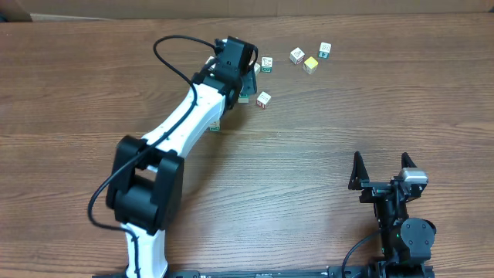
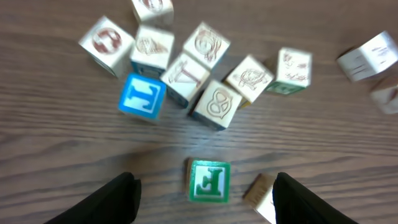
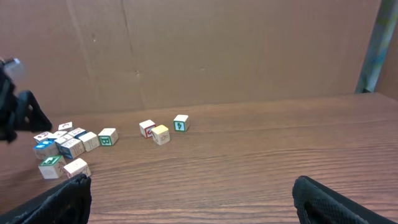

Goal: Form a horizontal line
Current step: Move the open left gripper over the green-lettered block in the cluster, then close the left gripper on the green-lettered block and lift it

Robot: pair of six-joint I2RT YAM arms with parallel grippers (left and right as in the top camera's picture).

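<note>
My left gripper (image 2: 204,186) hangs open above a green block (image 2: 209,181), a messy pile of blocks (image 2: 186,74) sits just ahead, and my right gripper (image 1: 381,162) is open.

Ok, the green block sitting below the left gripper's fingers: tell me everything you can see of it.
The green block is a small cube, wood by the look, with pale edges and a bright green top face bearing a white letter-like mark. It lies flat on the wooden table, apart from the clump of blocks beyond it. The left gripper hangs above it, jaws wide, not touching. A pale block lies close at its right; contact unclear.
</note>
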